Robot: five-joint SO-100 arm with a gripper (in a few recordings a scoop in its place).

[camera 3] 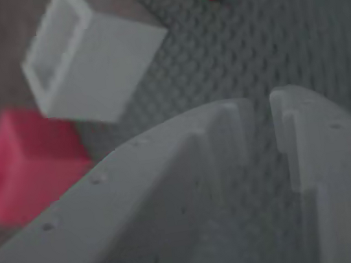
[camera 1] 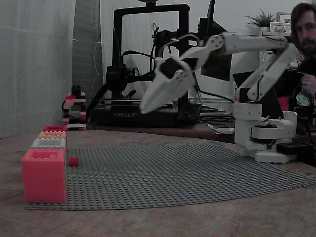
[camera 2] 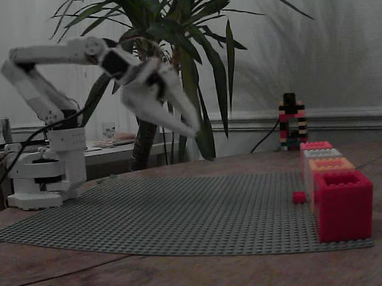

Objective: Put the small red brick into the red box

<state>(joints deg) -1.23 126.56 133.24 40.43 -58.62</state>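
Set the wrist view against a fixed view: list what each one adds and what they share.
Wrist view: the white box's open inside from above, the narrow gap between the gripper's jaws. Fixed view: the whole arm, the red box, a plant. Both: the small red brick lying on the grey baseplate, the gripper raised, empty.

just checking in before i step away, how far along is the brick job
Nothing looks done yet. The small red brick lies on the grey baseplate beside the row of boxes. The gripper hangs in the air well short of it, jaws nearly closed and empty. Left: reach down, grasp the brick, and drop it into the red box.
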